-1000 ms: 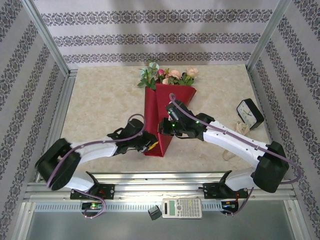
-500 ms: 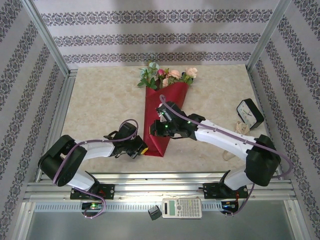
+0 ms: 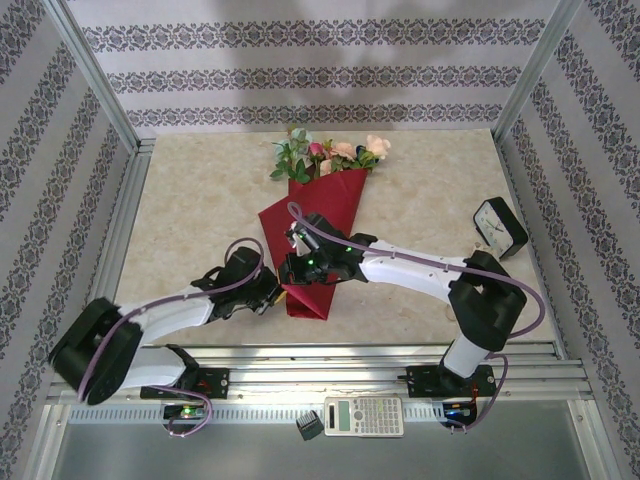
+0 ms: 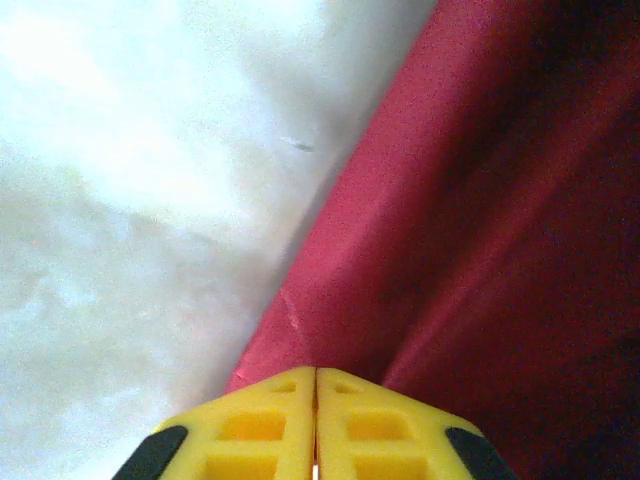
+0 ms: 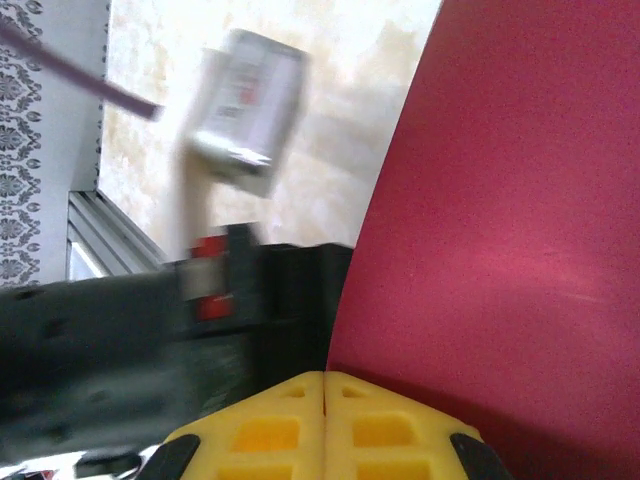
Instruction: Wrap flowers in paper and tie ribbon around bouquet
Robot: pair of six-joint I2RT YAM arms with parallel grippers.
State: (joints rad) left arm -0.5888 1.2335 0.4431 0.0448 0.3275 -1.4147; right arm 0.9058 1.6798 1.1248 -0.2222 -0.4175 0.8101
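Marbled table [image 3: 200, 210]; wrapping underway; right gripper [image 5: 325, 382] pinched shut on the paper [image 3: 325, 200], left gripper [image 4: 316, 376] closed at its edge; next, roll flap tight.

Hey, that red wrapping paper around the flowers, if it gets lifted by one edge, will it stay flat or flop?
Probably flops: the paper is a thin sheet already folded into flaps around the flowers. It likely holds creases, judging by the sharp fold lines. Its smooth face may slide on the table.
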